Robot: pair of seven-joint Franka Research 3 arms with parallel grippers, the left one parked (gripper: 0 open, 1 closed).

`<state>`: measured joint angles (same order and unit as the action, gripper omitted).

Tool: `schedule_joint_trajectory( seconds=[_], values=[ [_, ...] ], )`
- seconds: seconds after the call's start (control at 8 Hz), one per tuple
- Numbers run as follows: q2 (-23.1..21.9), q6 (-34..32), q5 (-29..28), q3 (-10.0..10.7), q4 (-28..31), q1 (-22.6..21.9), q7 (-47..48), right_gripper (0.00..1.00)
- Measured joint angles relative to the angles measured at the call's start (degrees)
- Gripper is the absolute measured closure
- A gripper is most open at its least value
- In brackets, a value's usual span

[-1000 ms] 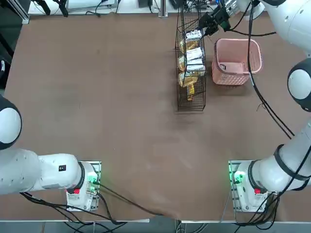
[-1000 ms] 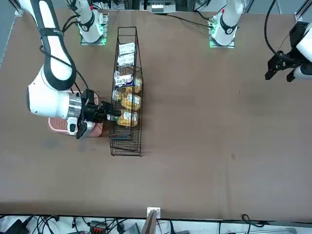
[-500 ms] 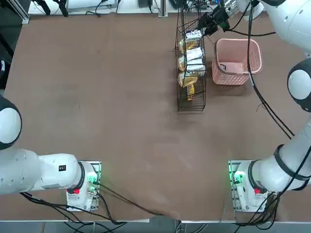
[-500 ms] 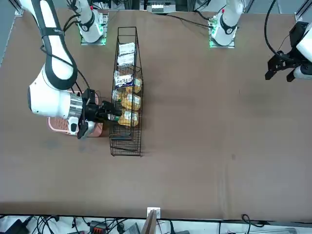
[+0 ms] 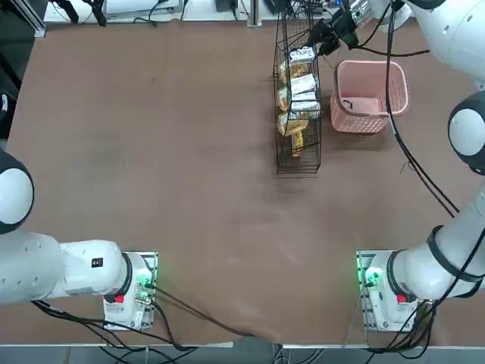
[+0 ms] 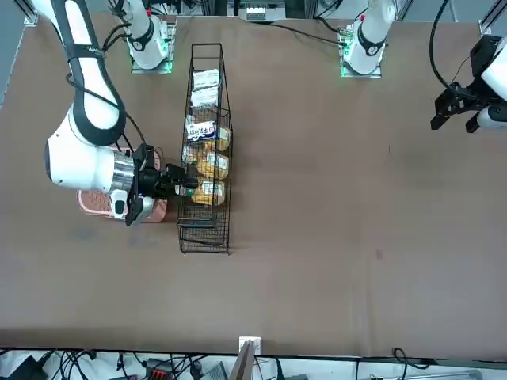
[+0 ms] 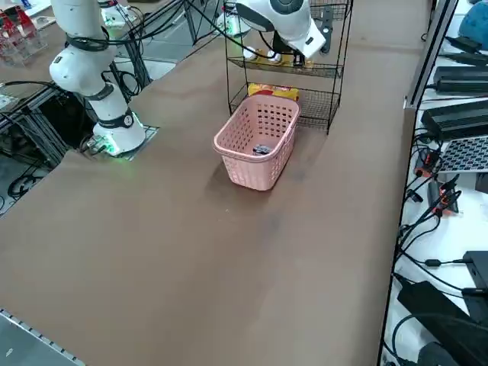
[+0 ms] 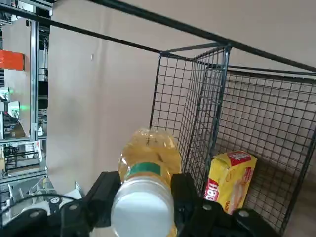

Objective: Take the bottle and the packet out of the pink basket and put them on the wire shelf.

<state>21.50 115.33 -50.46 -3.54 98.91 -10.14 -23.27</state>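
My right gripper [image 5: 322,36] reaches into the black wire shelf [image 5: 297,114] at the far right of the table. In the right wrist view the gripper [image 8: 144,193] is shut on the bottle [image 8: 149,160]. The bottle holds amber liquid and its white cap faces the camera, with the shelf's grid [image 8: 197,113] just beyond it. The pink basket [image 5: 400,82] stands right beside the shelf. The small white packet [image 7: 261,149] lies on the floor of the basket [image 7: 238,163]. In the front view the gripper [image 6: 188,176] sits at the side of the shelf [image 6: 207,229].
Yellow snack packs [image 5: 291,123] and white packets [image 5: 303,83] fill the shelf's tiers. One yellow pack [image 8: 229,178] stands inside the shelf near the bottle. Cables and black equipment [image 7: 457,122] line the table's right edge.
The right gripper has stayed still at the shelf with the bottle in it. The basket and packet have not moved.
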Motion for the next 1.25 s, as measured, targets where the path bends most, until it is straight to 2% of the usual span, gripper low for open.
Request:
schedule_joint_trajectory(
  seconds=[0.25,0.38,0.75,1.0,1.25],
  values=[
    [0.0,0.0,0.0,-0.1,-0.2,0.0,0.0,0.34],
    [0.0,0.0,0.0,-0.1,-0.4,0.0,0.0,0.27],
    [0.0,0.0,0.4,0.0,-0.8,0.0,-0.1,0.24],
    [-0.1,0.0,2.6,0.4,-1.3,0.1,-0.4,0.12],
    [-0.4,-0.1,3.4,2.0,-1.8,0.1,-1.5,0.02]
  ],
)
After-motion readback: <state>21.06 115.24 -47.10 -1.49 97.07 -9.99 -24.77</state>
